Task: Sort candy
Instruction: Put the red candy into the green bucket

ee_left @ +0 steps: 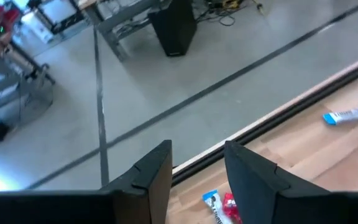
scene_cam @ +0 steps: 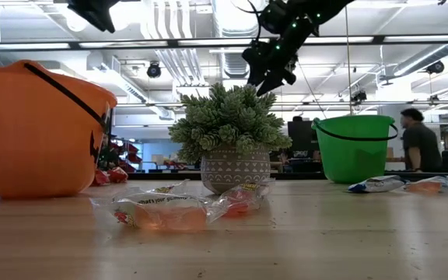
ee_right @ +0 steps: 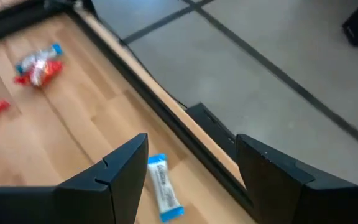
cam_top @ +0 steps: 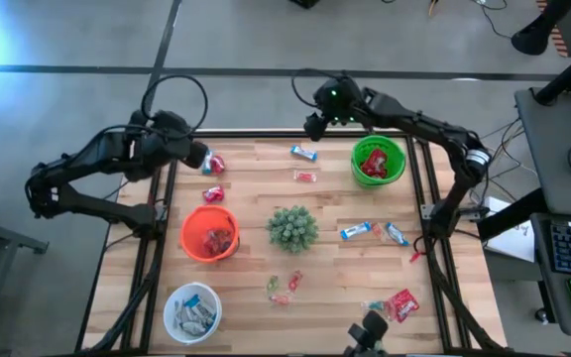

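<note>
Wood planks make up the bench (cam_top: 335, 268), and the candy (cam_top: 303, 153) lies scattered over it around a spiky potted plant (cam_top: 292, 227) at the centre. Seen from above, three bowls stand around the plant: a green bowl (cam_top: 379, 162) at two o'clock holding red packets, an orange bowl (cam_top: 209, 234) at nine o'clock with red pieces in it, and a white bowl (cam_top: 192, 311) at seven o'clock holding blue-and-white bars. That grouping suggests each bowl takes one kind.

Loose pieces remain: a blue-and-white bar near twelve o'clock with a red piece just below it, a red packet (cam_top: 213, 164) at eleven o'clock, two blue-and-white bars (cam_top: 359, 231) at three o'clock, small green and pink pieces (cam_top: 284, 287) at six o'clock, and red packets (cam_top: 400, 303) at five o'clock.

The right tool (cam_top: 317, 123) hangs above the far edge at twelve o'clock, jaws wide and empty, with the blue-and-white bar (ee_right: 165, 195) just beneath it in its wrist view; it is probably lined up to drop onto that bar. The left tool (cam_top: 197, 156) sits at eleven o'clock by the far left corner, jaws partly apart and holding nothing, a red and blue piece (ee_left: 221, 206) showing between them below. Sorting looks well under way but far from finished.
</note>
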`<state>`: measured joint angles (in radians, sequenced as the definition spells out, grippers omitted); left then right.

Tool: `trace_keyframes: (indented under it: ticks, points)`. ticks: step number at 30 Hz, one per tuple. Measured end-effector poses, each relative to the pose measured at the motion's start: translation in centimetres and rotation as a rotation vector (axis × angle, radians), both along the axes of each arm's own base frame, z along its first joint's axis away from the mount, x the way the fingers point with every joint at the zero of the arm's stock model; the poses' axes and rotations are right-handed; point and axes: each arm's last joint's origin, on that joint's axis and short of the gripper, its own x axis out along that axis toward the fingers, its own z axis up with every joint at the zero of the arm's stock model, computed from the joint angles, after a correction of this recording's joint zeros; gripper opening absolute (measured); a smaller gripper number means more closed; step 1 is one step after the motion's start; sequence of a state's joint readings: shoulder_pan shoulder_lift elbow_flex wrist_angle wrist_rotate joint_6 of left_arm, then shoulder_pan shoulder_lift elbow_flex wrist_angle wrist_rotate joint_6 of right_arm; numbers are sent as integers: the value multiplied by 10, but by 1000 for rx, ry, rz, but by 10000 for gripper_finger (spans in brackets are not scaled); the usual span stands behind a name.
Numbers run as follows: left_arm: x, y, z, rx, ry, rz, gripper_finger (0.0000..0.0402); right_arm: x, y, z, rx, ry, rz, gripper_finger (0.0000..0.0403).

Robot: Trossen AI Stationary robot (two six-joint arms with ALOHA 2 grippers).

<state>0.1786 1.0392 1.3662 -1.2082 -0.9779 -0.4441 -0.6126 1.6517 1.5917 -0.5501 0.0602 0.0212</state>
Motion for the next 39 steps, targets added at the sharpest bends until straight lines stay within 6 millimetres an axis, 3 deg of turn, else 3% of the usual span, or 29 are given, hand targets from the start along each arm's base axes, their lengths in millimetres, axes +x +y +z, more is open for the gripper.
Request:
trace_keyframes:
  ticks: [6,10,19,27,33,39]
  points:
    - [-7,11,6,0,-63,105,130,4,-11,-6,79,-50,149,233]
    - [-12,18,6,-14,-61,155,130,5,-18,-14,112,-49,148,233]
    - [-22,36,-14,-291,80,97,130,5,-19,-11,100,-56,152,233]
    - [-34,63,-15,-455,53,126,141,4,-18,-9,101,-53,153,233]
    - [-28,73,-18,-478,112,90,154,3,-17,-11,101,-30,164,233]
    - [-3,98,-48,-564,137,33,155,3,-17,-11,100,-26,167,233]
